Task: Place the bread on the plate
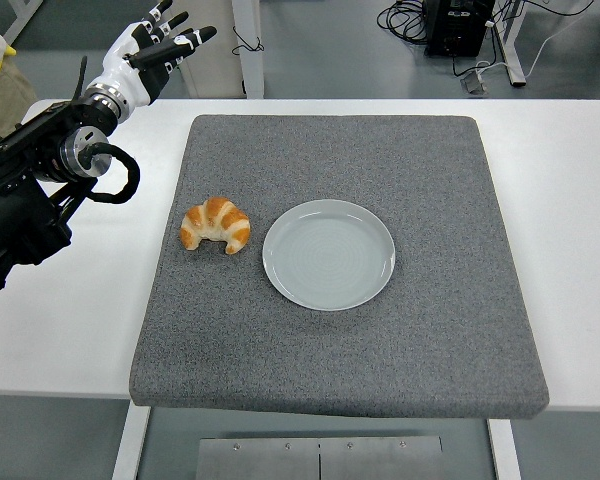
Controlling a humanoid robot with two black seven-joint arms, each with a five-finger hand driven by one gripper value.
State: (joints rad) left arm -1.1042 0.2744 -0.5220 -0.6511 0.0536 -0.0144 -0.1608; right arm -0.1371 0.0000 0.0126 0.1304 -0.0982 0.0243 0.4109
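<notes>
While croissant (215,226) lies beside plate (328,254) — left robot hand (153,55) fingers spread, holding nothing.

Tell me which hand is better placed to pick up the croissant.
Left. The left hand is the only one in view, open, on the same side as the croissant, which lies left of the plate.

Bright, even light from overhead fills the scene. The white table (570,250) is nearly washed out toward 3 o'clock. The plate (328,254) carries a soft sheen and the croissant (215,225) casts only a faint shadow. Focus is sharp throughout, with no blur.
</notes>
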